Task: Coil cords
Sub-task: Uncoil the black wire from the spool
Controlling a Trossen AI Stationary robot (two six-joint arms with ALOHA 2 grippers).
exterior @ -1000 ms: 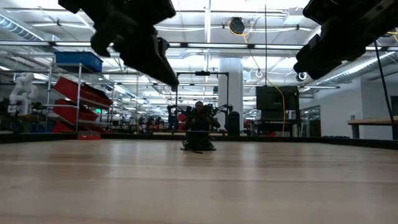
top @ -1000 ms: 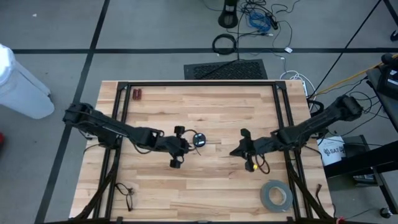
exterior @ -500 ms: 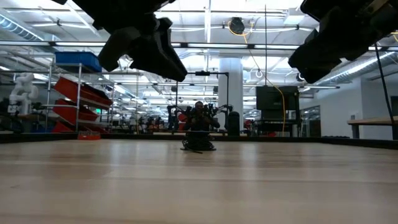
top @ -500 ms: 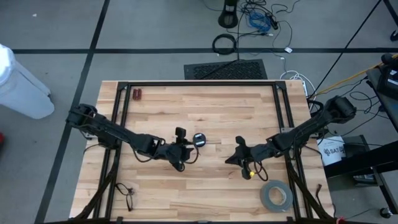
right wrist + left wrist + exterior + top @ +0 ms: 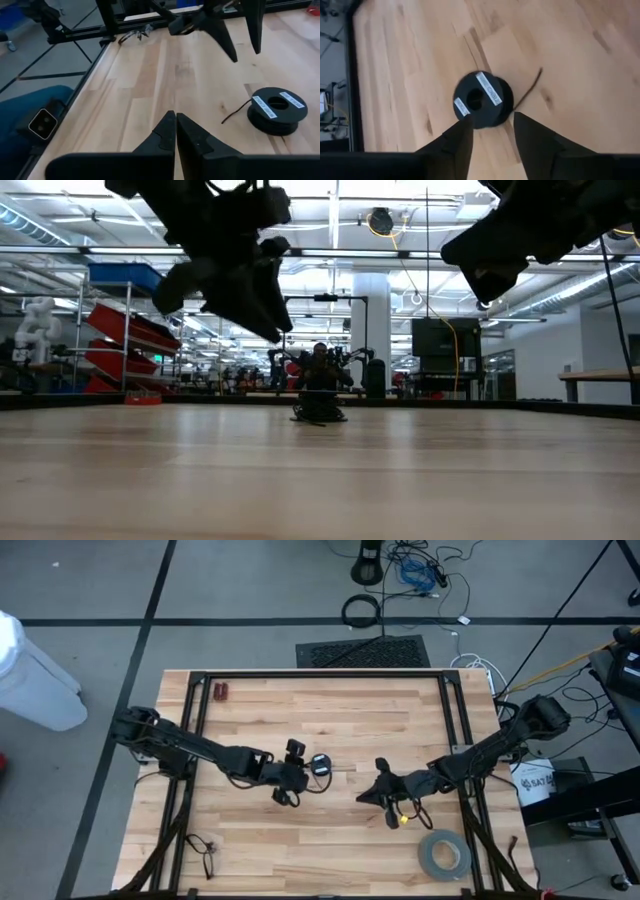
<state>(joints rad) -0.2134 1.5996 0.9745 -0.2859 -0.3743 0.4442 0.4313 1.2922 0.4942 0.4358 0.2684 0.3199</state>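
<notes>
**Cord bundle free on worktop, left end effector above it with fingers apart**

Cord [image 5: 320, 764]: small round black bundle with two white labels, lying flat on the worktop [image 5: 320, 840] near its middle. One short loose tail trails off its side onto the wood. In the left wrist view the bundle [image 5: 483, 99] sits just ahead of the left end effector [image 5: 492, 131], in line with the gap between the two fingers. Not gripped.

Left end effector [image 5: 289, 772]: fingers parted to a moderate gap, nothing between them, raised clear of the wood in the low view [image 5: 262, 305].

Right end effector [image 5: 379, 789]: fingers pressed together, empty, hanging above the worktop well apart from the bundle, which lies ahead of it and off to one side [image 5: 278, 109].

Risks, as judged:
- Bundle looks light and wood looks smooth. If one finger lands on the rim instead of straddling it, the bundle would likely skid away.
- Gap looks narrower than the bundle, so the fingers would not fit over it yet.
- Loose tail could snag on a finger and pull turns off.
- Both arms reach toward the centre. A move by the right one toward the bundle risks contact with the left.

Surface: pale butcher-block planks in a black frame. Grey tape roll [image 5: 443, 854] sits well behind the right end effector, near the corner. Thin dark wire [image 5: 203, 848] lies at the opposite near corner.

Room: grey floor with black lines, cables beyond the worktop. Low view shows an open hall with shelving and red bins.
</notes>
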